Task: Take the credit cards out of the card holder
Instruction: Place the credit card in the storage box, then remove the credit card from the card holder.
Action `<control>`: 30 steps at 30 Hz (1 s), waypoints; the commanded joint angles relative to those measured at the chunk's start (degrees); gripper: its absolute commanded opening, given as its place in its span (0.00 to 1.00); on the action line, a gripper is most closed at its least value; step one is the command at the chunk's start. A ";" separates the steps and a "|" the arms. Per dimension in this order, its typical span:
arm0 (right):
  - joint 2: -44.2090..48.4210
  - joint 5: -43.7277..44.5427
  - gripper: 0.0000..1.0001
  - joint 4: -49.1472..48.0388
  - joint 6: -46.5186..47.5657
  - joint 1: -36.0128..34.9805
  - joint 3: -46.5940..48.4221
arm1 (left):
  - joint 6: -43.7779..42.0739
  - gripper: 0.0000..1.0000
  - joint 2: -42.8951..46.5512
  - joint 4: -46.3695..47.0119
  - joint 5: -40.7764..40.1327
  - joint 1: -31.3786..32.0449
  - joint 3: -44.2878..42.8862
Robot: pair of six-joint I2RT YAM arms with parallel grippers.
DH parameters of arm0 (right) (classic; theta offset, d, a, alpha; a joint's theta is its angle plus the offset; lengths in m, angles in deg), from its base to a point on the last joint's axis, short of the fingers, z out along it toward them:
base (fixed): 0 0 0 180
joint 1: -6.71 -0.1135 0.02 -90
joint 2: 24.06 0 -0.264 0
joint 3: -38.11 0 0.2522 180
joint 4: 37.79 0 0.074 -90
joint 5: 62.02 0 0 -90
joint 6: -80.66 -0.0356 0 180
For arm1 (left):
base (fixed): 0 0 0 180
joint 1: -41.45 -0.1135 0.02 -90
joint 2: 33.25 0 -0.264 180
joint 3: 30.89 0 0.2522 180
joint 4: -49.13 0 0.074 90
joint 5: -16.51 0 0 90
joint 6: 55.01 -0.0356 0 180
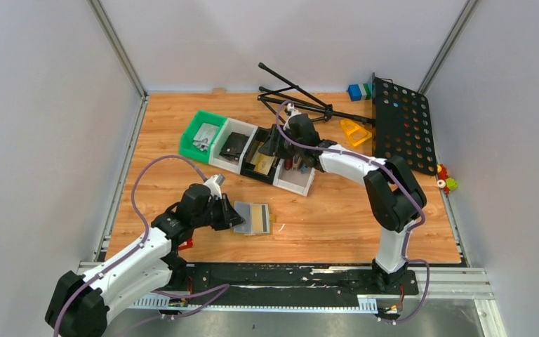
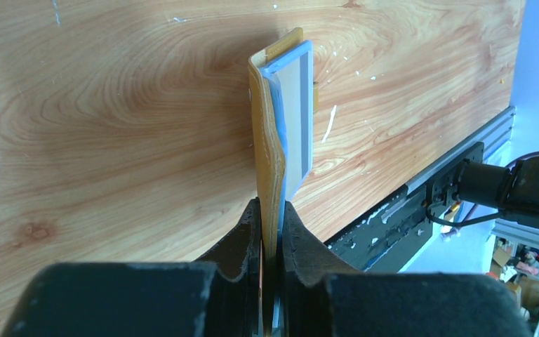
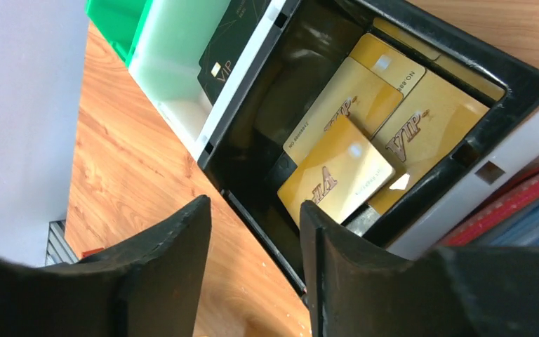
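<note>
- L gripper (image 1: 234, 217) is sitting at approx 8 o'clock of the table centre. It is clenching one edge of the card holder (image 1: 254, 218), jaws pinched tight on the mustard leather in the wrist view.
- Holder is lying opened on the wood at the claw's 3 o'clock, grey-blue lining showing. Can't tell whether any card is left inside.
- R gripper (image 3: 256, 235) is hanging at approx 12 o'clock, fingers spread and gripping nothing, right above the black bin (image 3: 526, 84).
- Credit cards (image 3: 344, 140) are lying overlapped in that bin, gold w/ "VIP" print.
- Judgement: looks like the drop-off step. Next move is calling for the R arm to head toward 7 o'clock, back to the holder, and check the pockets while L is pinning it.
- Surface: wood-grain table (image 1: 337, 225) w/ pale scuffs. A green bin (image 1: 200, 133) is heading the bin row at 10 o'clock.
- Room: a black perforated panel (image 1: 401, 126) is resting at 2 o'clock, a folded black stand (image 1: 302, 98) at 12, grey walls around.
</note>
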 commanded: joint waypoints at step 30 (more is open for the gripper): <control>59.32 -25.87 1.00 -8.05 -7.38 0.06 -47.35 | 18.02 0.00 5.36 34.29 20.38 -0.30 -2.22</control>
